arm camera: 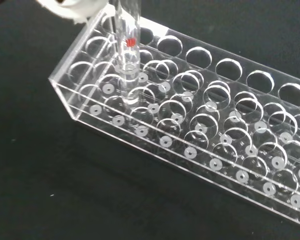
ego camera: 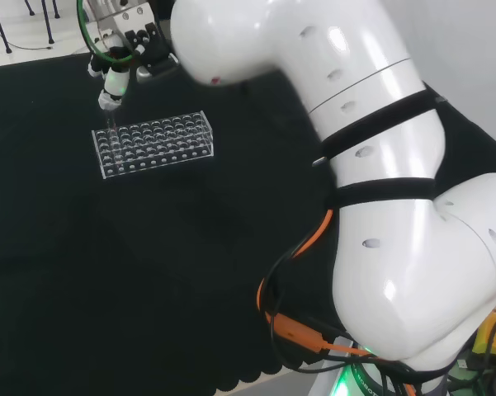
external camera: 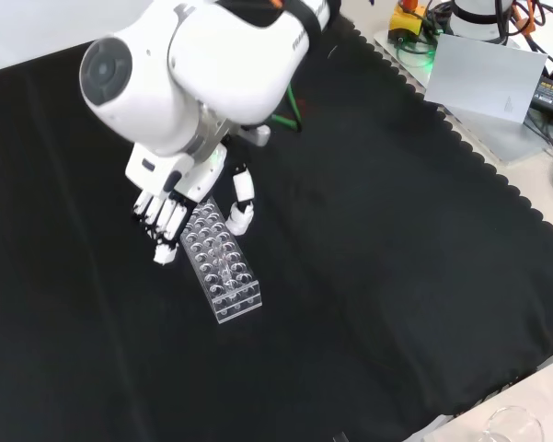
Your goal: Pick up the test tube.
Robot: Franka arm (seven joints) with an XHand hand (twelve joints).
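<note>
Head view, left to right: your hand (ego camera: 115, 78) hangs over the far left end of the rack (ego camera: 153, 144), and the arm (ego camera: 380, 165) rises large at the right. The rack is a clear block with rows of round holes, lying flat on the black cloth (ego camera: 107, 280). A thin clear line drops from the hand toward the rack's left end; you can just make it out as the tube.

Front view, left to right: the fingers (external camera: 166, 221) point down at the left of the rack's upper end, and the thumb (external camera: 242, 198) comes down at its right. The rack (external camera: 223, 262) runs away from the hand toward the view's lower right.

Wrist view: the tube (arm camera: 126, 55) stands upright in a hole near one end of the rack (arm camera: 189, 145), its lower end down inside the rack. It bears a small red mark. A blurred white part of the hand (arm camera: 75, 7) sits beside the tube's upper part. You cannot tell whether the fingers grip the tube.
</note>
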